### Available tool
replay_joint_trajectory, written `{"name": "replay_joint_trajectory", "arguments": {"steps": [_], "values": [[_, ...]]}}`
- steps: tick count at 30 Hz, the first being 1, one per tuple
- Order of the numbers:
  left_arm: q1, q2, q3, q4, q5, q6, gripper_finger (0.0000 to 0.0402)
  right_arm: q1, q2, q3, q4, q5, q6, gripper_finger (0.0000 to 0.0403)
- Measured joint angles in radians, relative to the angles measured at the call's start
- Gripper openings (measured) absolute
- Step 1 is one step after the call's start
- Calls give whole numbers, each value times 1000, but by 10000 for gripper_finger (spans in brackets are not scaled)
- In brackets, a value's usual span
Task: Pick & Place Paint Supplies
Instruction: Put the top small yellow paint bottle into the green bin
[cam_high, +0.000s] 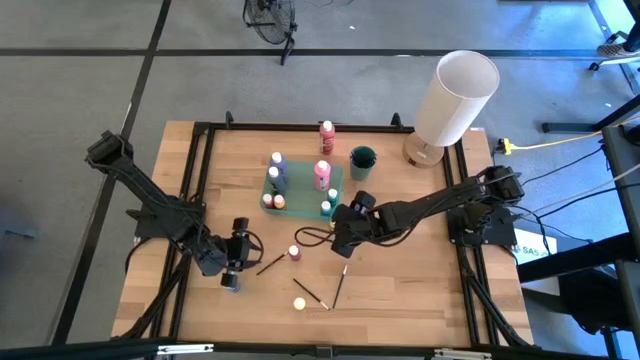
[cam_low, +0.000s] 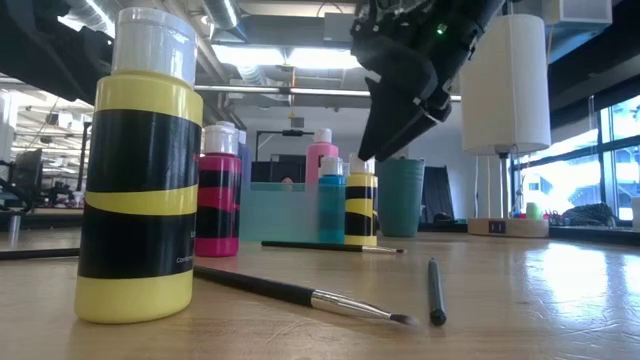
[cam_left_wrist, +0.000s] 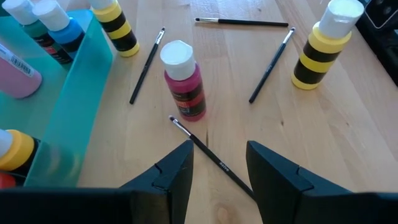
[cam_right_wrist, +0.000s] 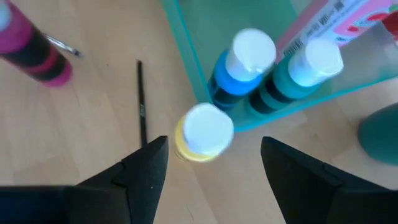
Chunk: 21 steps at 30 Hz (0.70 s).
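From above, the right tool (cam_high: 343, 232) hangs over the middle of the table (cam_high: 420, 290), just off the near right corner of the teal tray (cam_high: 303, 199). The tray holds several white-capped bottles; a tall pink bottle (cam_high: 322, 175) stands in it, and a teal cup (cam_high: 362, 162) sits beyond its far right corner. A red-pink bottle (cam_high: 327, 134) stands at the far edge of the table, with the big white cylinder (cam_high: 455, 98) at the far right corner. The left tool (cam_high: 234, 272) waits low toward the near left, and a blue bottle stands right beside it on its near side. Between the two tools stand a small pink bottle (cam_high: 294, 253) and a dark brush (cam_high: 270, 264). Nearer the front edge lie a yellow bottle (cam_high: 299, 302) and two more brushes (cam_high: 339, 286).

At table height, the right tool (cam_low: 385, 150) hovers with its fingers apart above a yellow-and-black bottle (cam_low: 361, 206) beside the tray, not touching it. A brush (cam_low: 300, 294) lies across the foreground.

Past the left tool (cam_left_wrist: 217, 171), fingers parted and holding nothing, a brush (cam_left_wrist: 208, 151) runs between the fingers toward the pink bottle (cam_left_wrist: 185, 81) just ahead. A brush lies to either side of that bottle.

Past the right tool (cam_right_wrist: 211, 168), fingers spread wide and empty, the yellow bottle's cap (cam_right_wrist: 204, 130) sits between them, just outside the tray's corner. A blue bottle (cam_right_wrist: 239, 65) and a teal bottle (cam_right_wrist: 298, 78) crowd the inside of that wall.
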Motion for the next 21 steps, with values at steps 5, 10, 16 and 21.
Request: {"name": "replay_joint_trajectory", "arguments": {"steps": [5,10,16,21], "values": [[0,0,0,0,-4,0,143,-12,4,0,5,-3,-8,261],[0,0,0,0,-6,0,143,-24,4,0,27,-10,-8,261],[0,0,0,0,-6,0,143,-34,14,0,40,-53,5,261],[0,0,0,0,-5,0,143,-40,29,-2,51,-57,5,261]]}}
